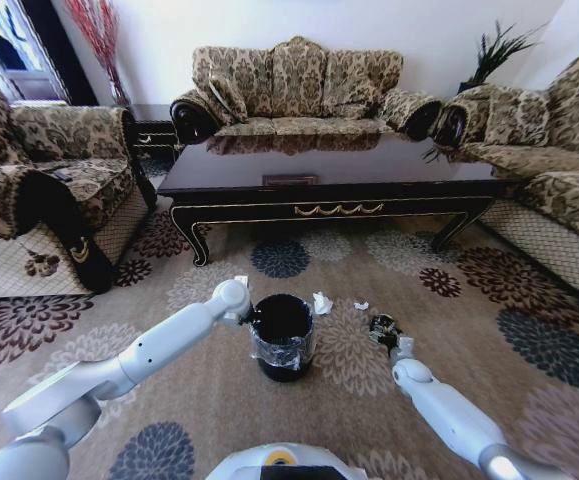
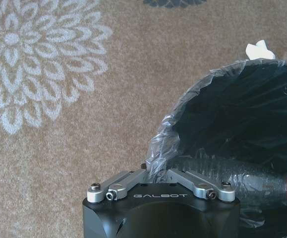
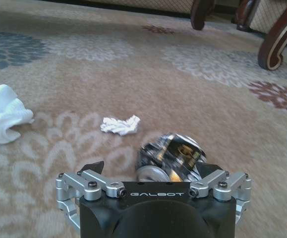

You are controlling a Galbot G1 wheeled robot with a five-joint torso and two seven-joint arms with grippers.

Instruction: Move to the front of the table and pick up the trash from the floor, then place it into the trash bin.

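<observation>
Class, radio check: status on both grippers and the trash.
Left gripper at trash bin rim, bottle inside. Right gripper open around dark scrap. Two paper wads on floor.

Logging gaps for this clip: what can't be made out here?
- Left gripper fingertips: hidden by the trash bin liner, left wrist view.
- Bottle in the bin: cut off by the edge.
- Dark scrap at the right gripper: blurred; whether it is touched is unclear.

The flowered carpet (image 1: 369, 400) carried the black bin (image 1: 281, 337) near the robot. Right of it lay two white paper wads (image 1: 321, 302) and a dark scrap (image 1: 382, 330).
</observation>
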